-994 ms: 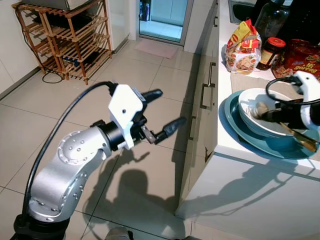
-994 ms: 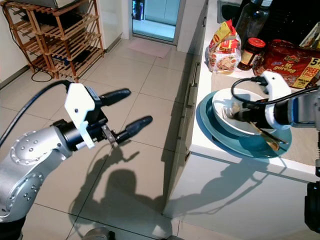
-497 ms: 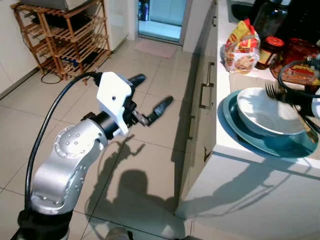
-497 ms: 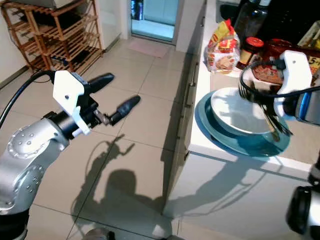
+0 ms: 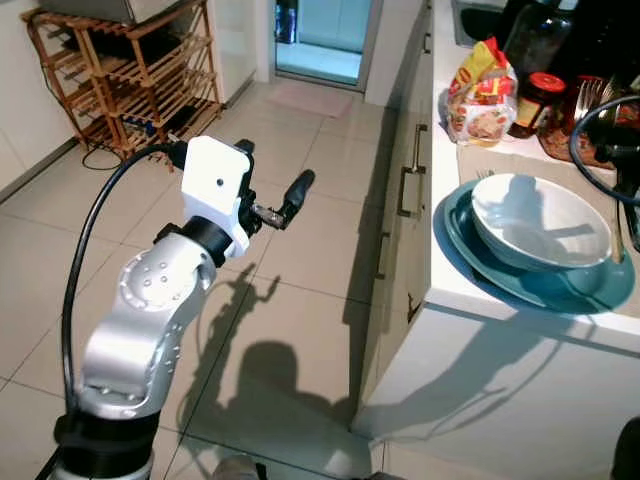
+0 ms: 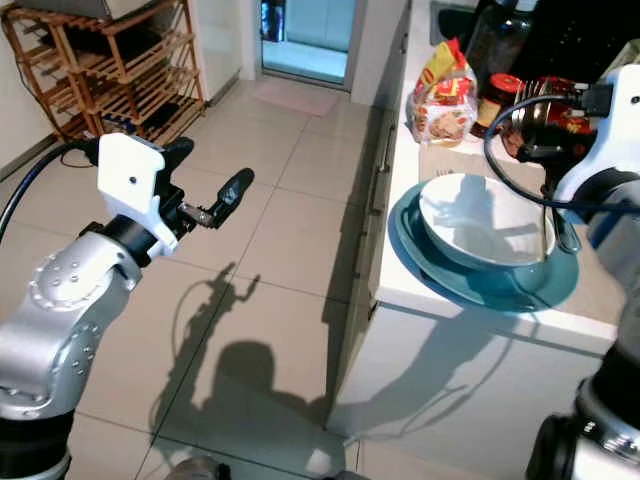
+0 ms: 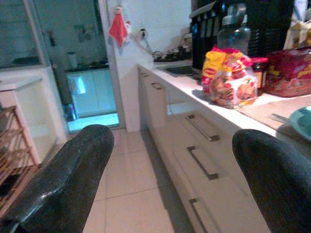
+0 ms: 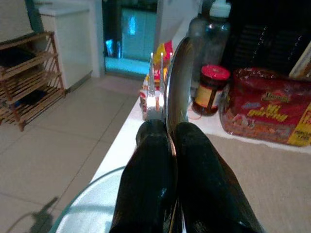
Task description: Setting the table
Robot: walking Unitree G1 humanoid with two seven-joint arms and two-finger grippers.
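A white bowl sits on a teal plate at the counter's front edge. My right gripper is raised above the bowl's far side, shut on a fork and a spoon. Their heads point up and the handles hang down past the bowl's rim. In the right wrist view both black fingers press together around the two handles. My left gripper is held up over the tiled floor, left of the counter, open with nothing between its fingers.
Behind the plate stand a yellow snack bag, a red-lidded jar, a red packet and a dark bottle. Drawer handles line the cabinet front. A wooden rack stands far left, by a doorway.
My right gripper has lifted the fork and spoon out of the bowl and turned them upright. My left arm has drawn back, away from the counter.
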